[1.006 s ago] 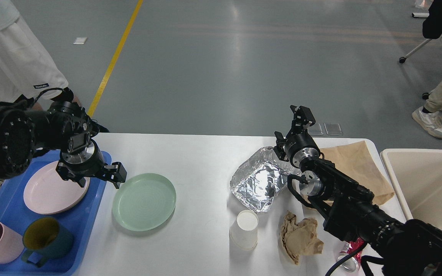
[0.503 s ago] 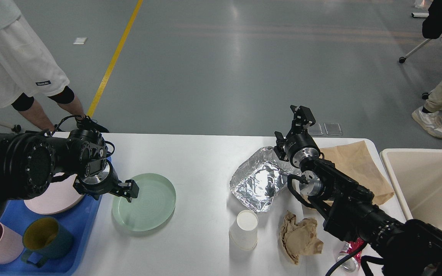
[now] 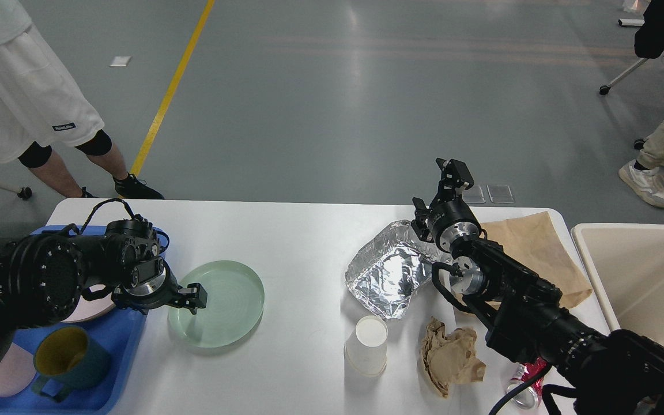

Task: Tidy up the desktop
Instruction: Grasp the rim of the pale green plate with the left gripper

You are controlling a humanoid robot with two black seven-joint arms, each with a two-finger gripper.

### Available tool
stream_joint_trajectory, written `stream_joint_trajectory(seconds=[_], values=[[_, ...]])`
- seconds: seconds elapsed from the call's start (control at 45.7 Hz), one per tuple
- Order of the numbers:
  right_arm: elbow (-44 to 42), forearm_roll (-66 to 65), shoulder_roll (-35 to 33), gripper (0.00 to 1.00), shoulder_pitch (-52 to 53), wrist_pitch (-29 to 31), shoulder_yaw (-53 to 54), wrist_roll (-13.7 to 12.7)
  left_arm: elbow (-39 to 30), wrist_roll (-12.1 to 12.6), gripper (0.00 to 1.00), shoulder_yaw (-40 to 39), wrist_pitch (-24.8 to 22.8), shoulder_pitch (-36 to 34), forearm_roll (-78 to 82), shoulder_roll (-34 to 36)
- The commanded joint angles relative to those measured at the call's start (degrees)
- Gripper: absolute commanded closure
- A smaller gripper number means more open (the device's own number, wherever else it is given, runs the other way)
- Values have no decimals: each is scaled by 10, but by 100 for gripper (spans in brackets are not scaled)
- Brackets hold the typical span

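The white desktop (image 3: 297, 242) holds a pale green plate (image 3: 222, 302), a crumpled foil tray (image 3: 389, 271), a white paper cup (image 3: 368, 343), a crumpled brown paper (image 3: 450, 357) and a flat brown paper bag (image 3: 534, 242). My left gripper (image 3: 191, 297) is low at the green plate's left rim, with one finger over the plate; its other finger is hidden. My right gripper (image 3: 452, 170) is raised over the table's far edge behind the foil tray, with its fingers apart and nothing in them.
A blue tray (image 3: 119, 357) at the left front holds a pink plate (image 3: 93, 308), a teal mug (image 3: 70, 354) and a pink mug (image 3: 6, 374). A beige bin (image 3: 643, 276) stands off the right end. A red-and-silver can (image 3: 525, 383) lies under my right arm. A person (image 3: 21, 104) stands at far left.
My left gripper has moved right and down, from over the pink plate in the tray to the green plate's left rim. My right arm has not moved.
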Motion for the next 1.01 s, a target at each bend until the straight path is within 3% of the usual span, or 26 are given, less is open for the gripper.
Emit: stream_joint_trajectory(seconds=[0.0,0.481,0.59,0.678,0.875,0.984], values=[[0,0,0,0,0,0,0,0,1,-1,6,-8,12,2,0,2],[0,0,0,0,0,0,0,0,7,-1,9,-44,14,12,0,4],[0,0,0,0,0,0,0,0,8,-1,17,-45,12,15,0,4],[0,0,0,0,0,0,0,0,8,-1,29,-45,1,19,0,3],[0,0,0,0,0,0,0,0,8,-1,30,-53,-1,27,0,4],[0,0,0,0,0,0,0,0,8,-1,37,-56,-2,27,0,4]])
